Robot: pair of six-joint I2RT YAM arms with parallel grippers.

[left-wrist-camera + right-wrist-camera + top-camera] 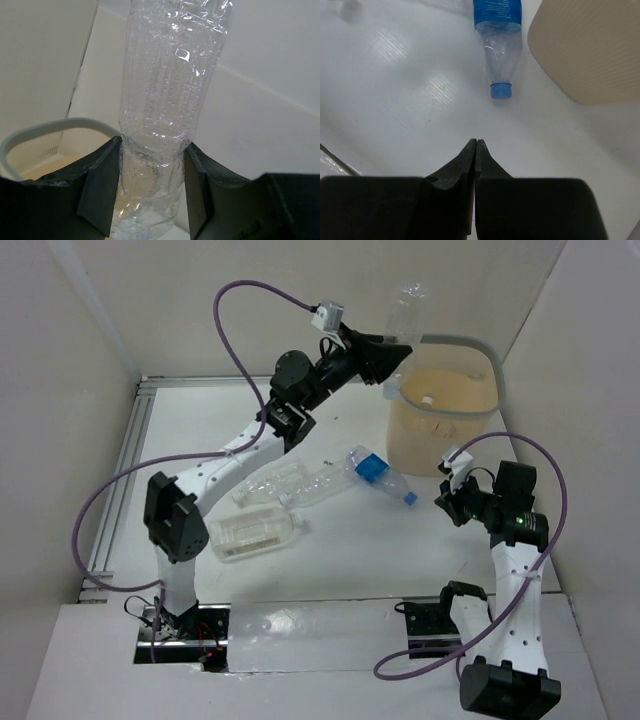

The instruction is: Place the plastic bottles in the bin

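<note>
Label (pixel 497 11): blue, print unreadable, on blue-capped bottle (pixel 501 50) at 12 o'clock from right jaws | right jaws: clenched, empty | left jaws: grasping clear bottle (pixel 170 90) near bin (pixel 470 341) rim

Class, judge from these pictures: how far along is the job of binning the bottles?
Done: unclear; the bin is hard to see into. In hand: the left claw grips a clear bottle beside its rim. Left: the blue-labelled bottle, a squarish bottle and crinkled bottles lie on the table; the right claw is shut, empty.
</note>
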